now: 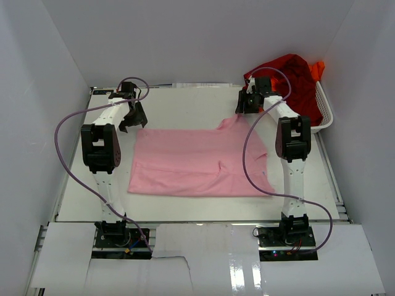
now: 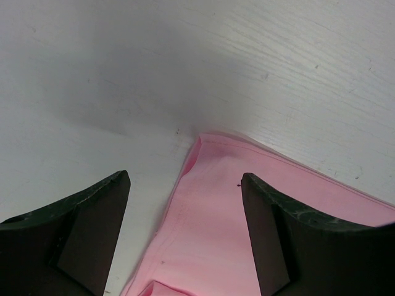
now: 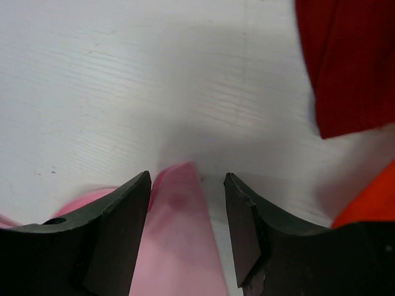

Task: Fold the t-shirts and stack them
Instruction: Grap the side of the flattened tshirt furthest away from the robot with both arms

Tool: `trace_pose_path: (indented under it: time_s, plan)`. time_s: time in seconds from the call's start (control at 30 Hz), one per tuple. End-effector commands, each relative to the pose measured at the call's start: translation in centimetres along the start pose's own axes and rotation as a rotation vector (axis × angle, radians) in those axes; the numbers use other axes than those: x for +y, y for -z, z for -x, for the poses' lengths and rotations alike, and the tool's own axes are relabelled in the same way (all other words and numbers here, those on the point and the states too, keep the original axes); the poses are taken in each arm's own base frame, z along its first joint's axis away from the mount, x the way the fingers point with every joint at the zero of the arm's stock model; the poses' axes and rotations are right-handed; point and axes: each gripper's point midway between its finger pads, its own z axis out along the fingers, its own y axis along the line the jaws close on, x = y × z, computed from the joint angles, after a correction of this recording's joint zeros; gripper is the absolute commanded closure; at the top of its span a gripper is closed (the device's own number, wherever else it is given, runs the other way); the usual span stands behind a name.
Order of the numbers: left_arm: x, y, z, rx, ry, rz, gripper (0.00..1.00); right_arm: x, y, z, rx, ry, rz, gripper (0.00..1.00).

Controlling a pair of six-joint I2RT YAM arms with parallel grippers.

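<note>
white worktop (image 1: 185, 105) with the light pink t-shirt (image 1: 185, 163) spread flat in the middle. left gripper (image 2: 185, 179) gapes wide over its far left corner, right gripper (image 3: 187, 179) sits parted around the far right corner. dark red t-shirt (image 1: 296, 80) and orange t-shirt (image 1: 318, 69) are heaped in the basket (image 1: 325, 114) far right.

The dark red shirt (image 1: 299, 80) hides most of the orange shirt (image 1: 318, 69).
</note>
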Motion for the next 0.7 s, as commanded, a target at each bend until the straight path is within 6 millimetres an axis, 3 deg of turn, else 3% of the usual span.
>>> trace_pose_path:
  time_s: [0.0, 0.47, 0.67]
  plan:
    - [-0.1, 2.8, 1.9, -0.074, 0.014, -0.033, 0.16, -1.4, 2.9, 0.9, -0.020, 0.022, -0.063, 0.42]
    - [0.0, 3.0, 1.8, -0.077, 0.010, -0.030, 0.16, -2.4, 4.0, 0.0, -0.015, -0.002, -0.089, 0.42]
    - [0.0, 3.0, 1.9, -0.083, 0.011, -0.028, 0.16, -3.6, 6.0, 0.4, -0.083, -0.065, -0.103, 0.42]
